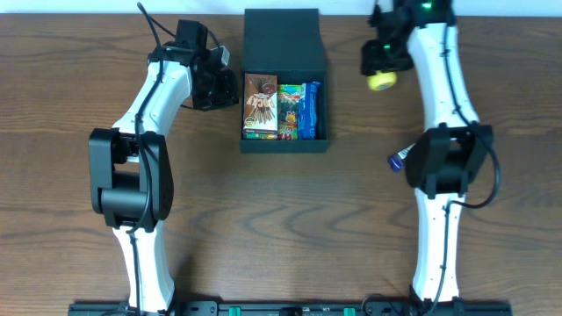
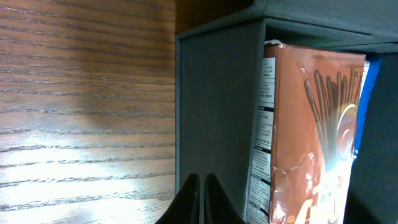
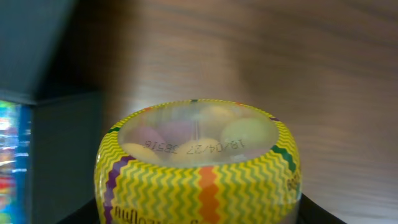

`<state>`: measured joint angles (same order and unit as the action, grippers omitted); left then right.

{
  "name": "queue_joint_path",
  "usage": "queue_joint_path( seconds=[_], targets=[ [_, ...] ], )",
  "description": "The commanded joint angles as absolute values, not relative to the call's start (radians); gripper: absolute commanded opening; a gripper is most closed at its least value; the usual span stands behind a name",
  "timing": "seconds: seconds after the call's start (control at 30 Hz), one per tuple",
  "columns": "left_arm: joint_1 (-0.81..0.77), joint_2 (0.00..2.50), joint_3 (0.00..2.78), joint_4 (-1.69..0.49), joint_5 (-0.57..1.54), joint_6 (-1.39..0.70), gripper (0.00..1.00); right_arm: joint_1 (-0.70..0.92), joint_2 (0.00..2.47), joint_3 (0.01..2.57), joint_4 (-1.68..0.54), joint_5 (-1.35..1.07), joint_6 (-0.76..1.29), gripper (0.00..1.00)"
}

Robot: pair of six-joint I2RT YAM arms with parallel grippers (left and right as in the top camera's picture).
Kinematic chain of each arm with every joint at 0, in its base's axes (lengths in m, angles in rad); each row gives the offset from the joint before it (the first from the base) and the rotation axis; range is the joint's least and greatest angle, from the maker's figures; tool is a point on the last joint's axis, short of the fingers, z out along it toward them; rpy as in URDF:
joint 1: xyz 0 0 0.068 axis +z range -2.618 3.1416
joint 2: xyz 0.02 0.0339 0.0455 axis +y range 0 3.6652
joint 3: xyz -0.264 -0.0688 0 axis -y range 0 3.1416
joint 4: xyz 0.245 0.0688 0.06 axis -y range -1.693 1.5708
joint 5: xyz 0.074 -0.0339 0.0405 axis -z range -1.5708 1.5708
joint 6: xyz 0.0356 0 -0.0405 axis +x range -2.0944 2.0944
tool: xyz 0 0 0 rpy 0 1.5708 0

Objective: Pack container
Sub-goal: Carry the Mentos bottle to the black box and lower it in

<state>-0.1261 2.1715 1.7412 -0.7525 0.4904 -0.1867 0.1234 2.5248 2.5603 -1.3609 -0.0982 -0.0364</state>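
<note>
Yellow zigzag tub (image 3: 198,168) held in the right fingers (image 1: 376,63); left fingers (image 2: 194,200) pressed together beside the container (image 1: 285,145): dark, matte, lid (image 1: 283,37) open, packets (image 1: 283,107) inside.

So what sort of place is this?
Likely a lab packing bench: wood-grain table, a dark container part-filled with snack packets, a yellow candy tub in the right gripper.

The brown wood-grain surface (image 1: 281,228) carries the dark container (image 1: 283,44), set open at its far middle. A small blue item (image 1: 397,159), perhaps a packet, seems to lie toward the right.
</note>
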Motion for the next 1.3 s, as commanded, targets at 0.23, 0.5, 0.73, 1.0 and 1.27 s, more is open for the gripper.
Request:
queue_joint_path(
  seconds=[0.23,0.5,0.73,1.0,1.27],
  targets=[
    [-0.122,2.186,1.736,-0.756,0.487,-0.175,0.06,0.290,2.442,2.587,-1.407,-0.109,0.145,0.50],
    [-0.122,2.186,1.736,-0.756,0.487,-0.163,0.06,0.354,2.415,2.586,-1.457,-0.109,0.246,0.51],
    [-0.122,2.186,1.736,-0.757,0.488,-0.164,0.06,0.420,2.422,2.554,-1.468,-0.098,0.352,0.50],
    [-0.122,2.186,1.736,-0.760,0.491,-0.164,0.06,0.447,2.422,2.431,-1.477,-0.093,0.434,0.49],
    [-0.122,2.186,1.736,-0.763,0.491,-0.163,0.06,0.445,2.422,2.425,-1.497,-0.027,0.433,0.58]
  ],
)
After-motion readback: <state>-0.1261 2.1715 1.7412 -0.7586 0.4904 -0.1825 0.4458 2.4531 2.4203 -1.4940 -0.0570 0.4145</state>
